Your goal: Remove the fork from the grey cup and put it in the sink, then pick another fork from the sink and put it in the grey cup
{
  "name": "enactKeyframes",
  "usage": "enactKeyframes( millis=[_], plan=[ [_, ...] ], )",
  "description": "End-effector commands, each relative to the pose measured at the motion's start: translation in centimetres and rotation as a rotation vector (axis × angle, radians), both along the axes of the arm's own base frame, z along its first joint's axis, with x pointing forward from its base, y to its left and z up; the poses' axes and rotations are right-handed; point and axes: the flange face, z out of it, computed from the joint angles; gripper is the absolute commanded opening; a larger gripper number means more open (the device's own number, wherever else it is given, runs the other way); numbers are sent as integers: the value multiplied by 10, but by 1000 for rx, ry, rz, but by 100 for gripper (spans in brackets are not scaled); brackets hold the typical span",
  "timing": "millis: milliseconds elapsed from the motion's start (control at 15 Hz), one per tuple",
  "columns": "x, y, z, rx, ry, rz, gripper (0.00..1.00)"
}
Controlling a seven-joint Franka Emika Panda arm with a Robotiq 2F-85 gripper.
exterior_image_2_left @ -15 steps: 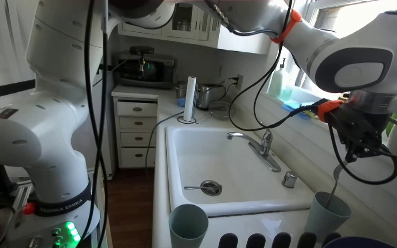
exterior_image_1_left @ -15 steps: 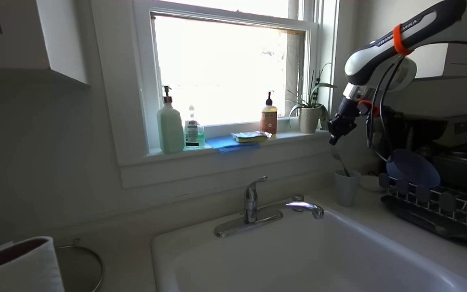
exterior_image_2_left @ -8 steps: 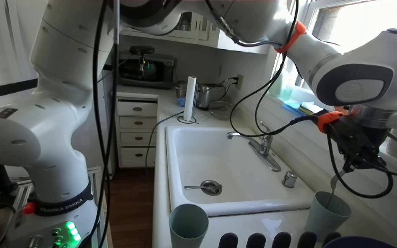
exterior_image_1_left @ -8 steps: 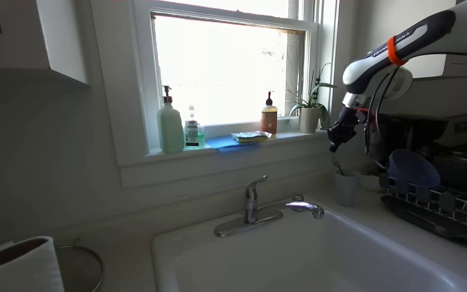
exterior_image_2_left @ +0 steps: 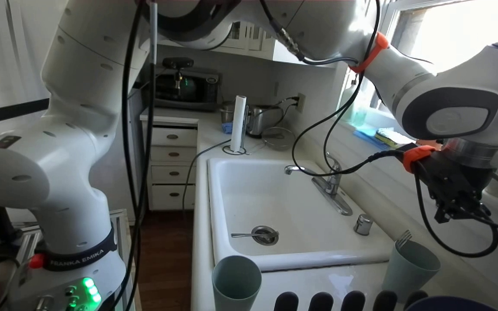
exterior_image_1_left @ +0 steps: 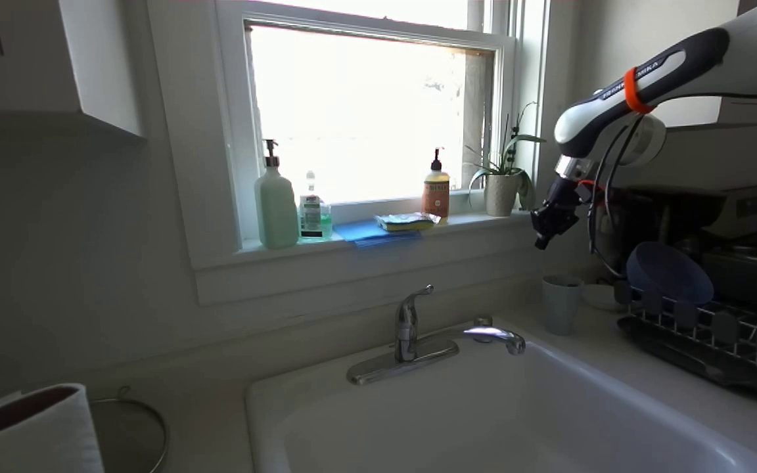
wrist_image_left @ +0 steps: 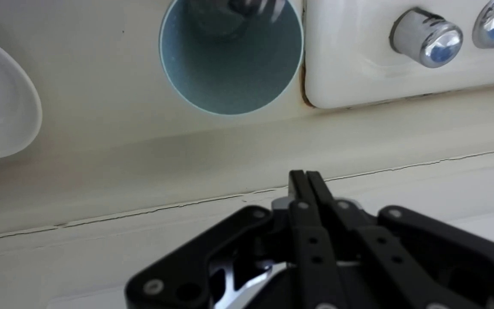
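1. Left of the grey cup [exterior_image_2_left: 407,276], in an exterior view: a second cup [exterior_image_2_left: 236,284], upright on the counter [exterior_image_2_left: 309,280], apparently spare.
2. Left of and beyond the grey cup: the white sink [exterior_image_2_left: 217,203], holding a metal utensil [exterior_image_2_left: 249,235], probably the fork already removed, too small to confirm.
3. Inside the grey cup: the replacement fork [exterior_image_2_left: 403,239], tines up, likely for easy gripping.
4. Above and to one side of the grey cup: jaws pressed together on nothing, clear of the fork, perhaps held high for room to open.
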Motion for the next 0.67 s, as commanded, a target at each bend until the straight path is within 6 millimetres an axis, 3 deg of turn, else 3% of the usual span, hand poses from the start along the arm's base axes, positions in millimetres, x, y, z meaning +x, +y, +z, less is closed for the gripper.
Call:
enactKeyframes(
  millis=[0,333,600],
  plan=[
    [2,-7,12,22,-22,-21,36],
    [-6,1,49,38,35,-17,71],
    [-19,12,92,58,102,-17,97]
  ],
)
